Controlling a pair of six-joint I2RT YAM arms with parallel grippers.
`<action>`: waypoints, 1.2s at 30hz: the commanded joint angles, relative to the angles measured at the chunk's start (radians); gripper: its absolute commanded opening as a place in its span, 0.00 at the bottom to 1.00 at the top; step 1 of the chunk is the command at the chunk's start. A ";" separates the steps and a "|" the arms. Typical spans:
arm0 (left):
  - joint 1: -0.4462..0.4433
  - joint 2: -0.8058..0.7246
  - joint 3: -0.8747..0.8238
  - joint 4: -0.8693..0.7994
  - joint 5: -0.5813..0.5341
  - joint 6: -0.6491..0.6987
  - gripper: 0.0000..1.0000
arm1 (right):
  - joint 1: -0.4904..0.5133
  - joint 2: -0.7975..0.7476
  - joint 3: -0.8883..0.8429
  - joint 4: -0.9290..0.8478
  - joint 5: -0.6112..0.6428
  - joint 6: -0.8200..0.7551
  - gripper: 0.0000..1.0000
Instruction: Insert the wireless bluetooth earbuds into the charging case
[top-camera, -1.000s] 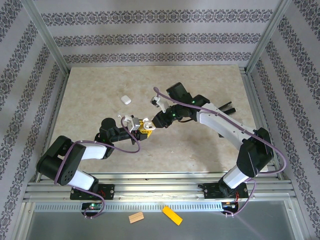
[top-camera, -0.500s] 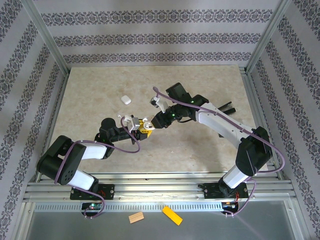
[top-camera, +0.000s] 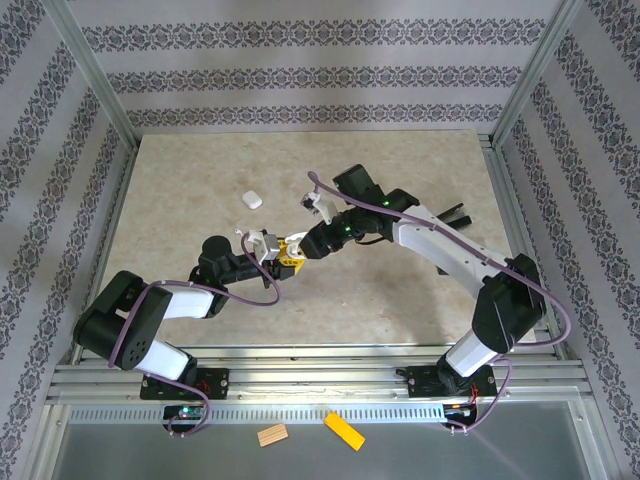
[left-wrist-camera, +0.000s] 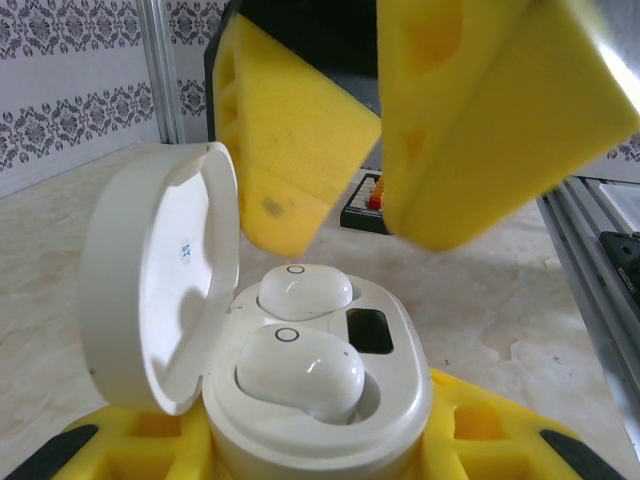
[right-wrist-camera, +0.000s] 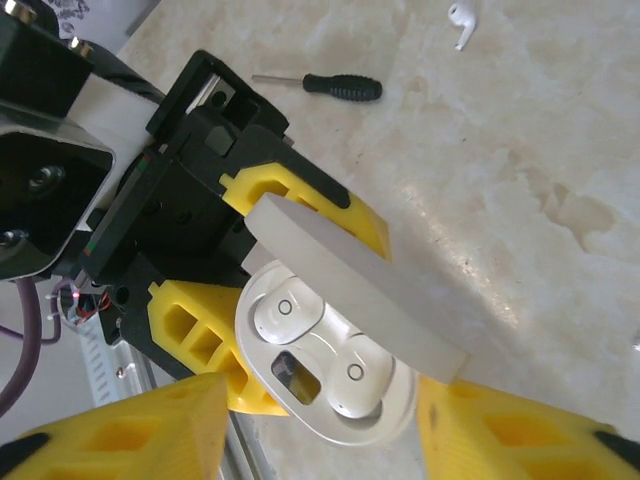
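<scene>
L gripper (top-camera: 284, 254) tight on case (left-wrist-camera: 330, 435), earbuds (left-wrist-camera: 300, 370) in; R gripper (left-wrist-camera: 365, 205) agape, prob. clear of lid edge (left-wrist-camera: 215, 250)

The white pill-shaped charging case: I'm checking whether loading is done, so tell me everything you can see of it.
The glossy white plastic charging case sits upright, clamped between the left gripper's yellow jaws. Its rounded hinged lid stands open. Two white earbuds are seated in its wells, beside a small dark window.
</scene>
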 joint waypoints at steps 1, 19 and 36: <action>0.008 -0.013 0.016 0.021 0.026 0.019 0.29 | -0.016 -0.067 -0.022 0.052 0.037 0.012 0.58; 0.008 -0.039 0.019 -0.034 0.043 0.067 0.29 | -0.020 0.080 0.112 0.041 0.145 0.232 0.68; 0.007 -0.035 0.019 0.007 -0.007 0.030 0.29 | -0.033 0.026 -0.010 0.167 0.037 0.304 0.69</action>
